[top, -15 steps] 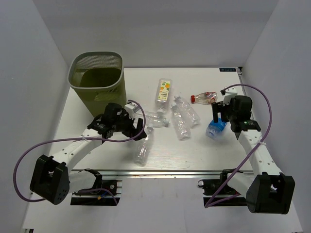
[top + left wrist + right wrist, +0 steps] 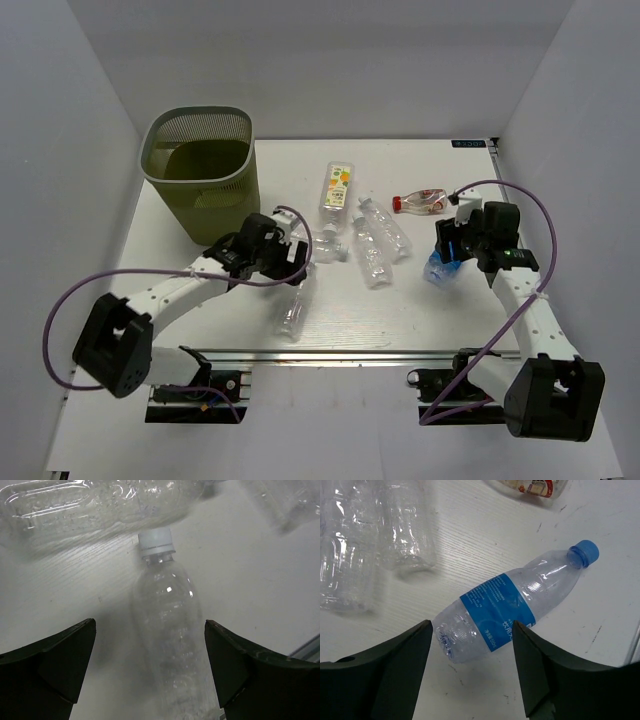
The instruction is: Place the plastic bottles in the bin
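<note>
Several plastic bottles lie on the white table. A clear white-capped bottle (image 2: pixel 167 625) (image 2: pixel 294 303) lies lengthwise between the spread fingers of my open left gripper (image 2: pixel 150 672) (image 2: pixel 290 258), which hovers over its cap end without touching it. A blue-capped, blue-labelled bottle (image 2: pixel 512 610) (image 2: pixel 440 268) lies just ahead of my open right gripper (image 2: pixel 472 665) (image 2: pixel 447 245), with its base between the fingertips and nothing gripped. The olive mesh bin (image 2: pixel 215 205) stands at the back left, behind the left gripper.
An orange-and-green labelled bottle (image 2: pixel 338 187), a red-capped bottle (image 2: pixel 420 203) and three clear bottles (image 2: pixel 371 255) lie mid-table between the arms. One large clear bottle (image 2: pixel 95 505) lies just beyond the white cap. White walls enclose the table.
My left gripper has turned and lowered slightly over the white-capped bottle. My right gripper has shifted slightly left over the blue bottle. No bottle has moved.
</note>
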Controlling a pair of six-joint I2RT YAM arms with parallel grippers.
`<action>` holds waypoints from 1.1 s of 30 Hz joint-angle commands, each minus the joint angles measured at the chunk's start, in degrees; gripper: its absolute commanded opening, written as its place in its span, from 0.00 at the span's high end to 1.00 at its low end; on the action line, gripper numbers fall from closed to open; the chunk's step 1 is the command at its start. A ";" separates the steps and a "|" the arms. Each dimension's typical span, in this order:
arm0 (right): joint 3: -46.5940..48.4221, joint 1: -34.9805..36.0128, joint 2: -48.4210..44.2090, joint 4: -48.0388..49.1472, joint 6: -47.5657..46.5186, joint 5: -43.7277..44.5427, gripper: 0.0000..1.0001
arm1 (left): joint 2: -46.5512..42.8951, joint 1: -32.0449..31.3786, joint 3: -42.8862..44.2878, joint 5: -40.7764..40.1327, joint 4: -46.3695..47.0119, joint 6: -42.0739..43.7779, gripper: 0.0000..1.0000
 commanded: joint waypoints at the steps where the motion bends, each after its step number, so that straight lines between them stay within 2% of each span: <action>1: 0.79 -0.46 -0.20 -0.29 0.66 -0.87 0.28 | 5.40 -2.34 4.84 -6.49 -0.41 -2.50 0.01; 4: 2.28 -0.63 1.12 -0.64 1.80 -0.69 0.15 | 10.16 -4.88 7.93 -5.96 -1.63 -3.65 0.01; 7: 4.30 -0.98 2.61 -1.34 2.42 -0.25 0.15 | 15.79 -7.43 10.21 -8.59 -4.52 -5.57 0.03; 9: 5.71 -1.16 3.84 -1.70 2.77 -0.34 0.25 | 18.34 -8.75 10.74 -10.44 -5.07 -6.20 0.13; 10: 6.67 -1.16 4.89 -1.87 3.12 -0.25 0.31 | 18.88 -8.76 10.75 -10.45 -5.68 -6.80 0.22; 11: 7.55 -1.33 6.12 -1.96 4.25 -0.08 0.40 | 18.88 -9.45 10.75 -10.45 -5.68 -6.81 0.27; 12: 8.60 -1.42 7.52 -2.05 4.96 1.14 0.43 | 18.88 -10.07 10.75 -10.97 -5.68 -6.81 0.32; 13: 10.00 -1.68 8.93 -2.31 5.84 1.59 0.43 | 18.88 -10.08 10.75 -10.97 -5.68 -6.81 0.45; 15: 11.42 -2.56 10.69 -3.10 10.73 3.60 0.43 | 18.88 -10.60 12.06 -11.59 -6.30 -6.81 0.56; 16: 14.29 -2.91 13.49 -3.45 12.25 4.92 0.37 | 17.66 -11.21 12.76 -11.59 -8.21 -6.81 0.60; 17: 15.28 -3.61 14.47 -5.28 16.35 5.37 0.25 | 16.78 -11.74 15.03 -11.59 -9.19 -6.11 0.66; 18: 16.42 -4.05 15.70 -6.35 17.52 4.94 0.22 | 15.64 -11.75 16.45 -10.89 -9.81 -5.50 0.68; 20: 20.29 -4.76 20.36 -9.93 19.46 0.99 0.14 | 11.61 -12.36 21.71 -9.49 -10.61 -4.36 0.70; 21: 21.43 -5.02 22.11 -10.31 20.77 0.28 0.14 | 10.45 -12.36 23.82 -9.48 -10.61 -3.13 0.70; 22: 21.97 -5.11 23.69 -10.66 21.83 -1.55 0.16 | 9.49 -12.36 28.54 -10.35 -11.39 -2.42 0.70; 24: 22.23 -5.11 25.02 -10.14 23.58 -0.52 0.22 | 8.95 -11.32 34.19 -13.58 -13.41 -1.02 0.70; 25: 22.41 -5.11 25.64 -10.05 24.03 0.27 0.22 | 8.95 -10.78 39.87 -14.39 -14.11 0.03 0.70; 29: 21.02 -5.38 27.14 -10.31 25.71 6.77 0.29 | 8.95 -10.26 50.89 -26.59 -14.82 2.94 0.70; 30: 20.57 -5.38 27.23 -10.31 25.88 8.52 0.29 | 9.47 -10.25 52.57 -32.10 -13.43 3.82 0.70; 33: 18.81 -5.73 27.23 -10.49 27.64 11.42 0.29 | 11.23 -8.41 57.84 -41.34 -11.67 7.25 0.70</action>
